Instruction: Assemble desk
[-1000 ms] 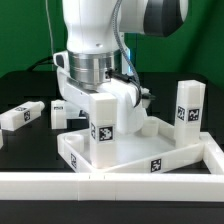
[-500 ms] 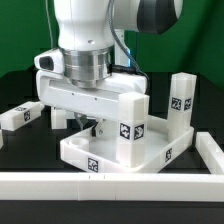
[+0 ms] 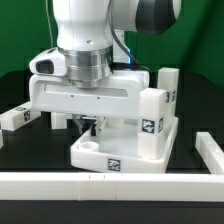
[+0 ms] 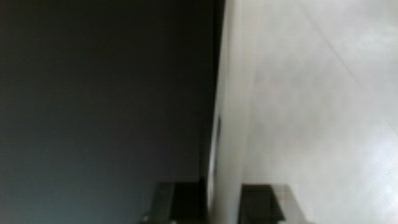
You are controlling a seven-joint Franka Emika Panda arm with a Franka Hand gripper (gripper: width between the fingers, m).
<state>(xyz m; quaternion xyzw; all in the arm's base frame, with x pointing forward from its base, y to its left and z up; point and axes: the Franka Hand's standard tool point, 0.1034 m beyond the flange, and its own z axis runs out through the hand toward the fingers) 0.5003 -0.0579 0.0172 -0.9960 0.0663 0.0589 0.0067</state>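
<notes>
The white desk top lies in the middle of the black table, its raised rim toward the front. Two white tagged legs stand upright in it at the exterior view's right, one in front and one behind. My gripper reaches down inside the top from the wide white hand and is shut on its rim. In the wrist view the dark fingertips flank a thin white edge of the desk top, with my gripper clamped across it.
A loose white leg lies on the table at the exterior view's left. The low white border wall runs along the front and turns back at the right, close to the desk top's corner.
The desk top has swung round in my grip. Its front leg has moved toward the exterior view's right and the far leg has slid in behind it.
</notes>
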